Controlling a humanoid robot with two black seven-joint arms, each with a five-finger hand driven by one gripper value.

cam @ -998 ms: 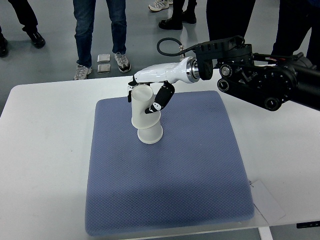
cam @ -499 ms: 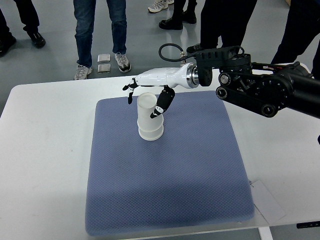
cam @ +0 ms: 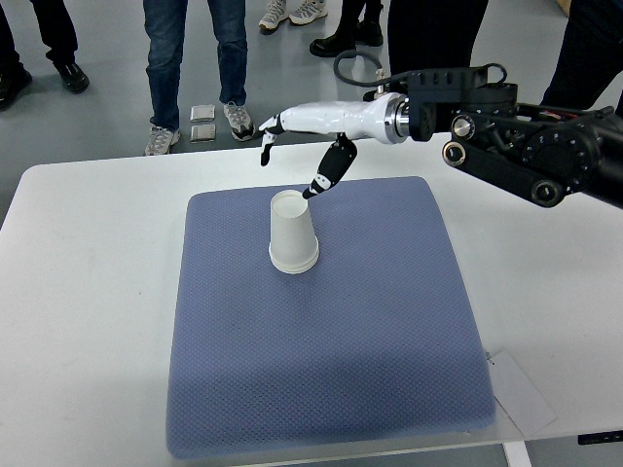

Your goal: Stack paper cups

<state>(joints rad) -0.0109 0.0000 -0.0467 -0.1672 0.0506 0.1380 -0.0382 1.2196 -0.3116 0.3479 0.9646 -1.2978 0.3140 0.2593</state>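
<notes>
- Standing upside down at upper centre of the frame, on the blue mat (cam: 321,389): a stack of paper cups (cam: 292,233), upright, touched by nothing.
- Looks finished, judging by the nested stack; no loose cup visible anywhere on the white table (cam: 88,292).
- Hovering above and behind the stack, toward the top centre: the right hand (cam: 310,131), fingers spread, empty.
- Compared with half a second ago: lifted clear of the stack, thumb no longer against the cup wall; stack now straight, not leaning.
- No left arm in view.
</notes>
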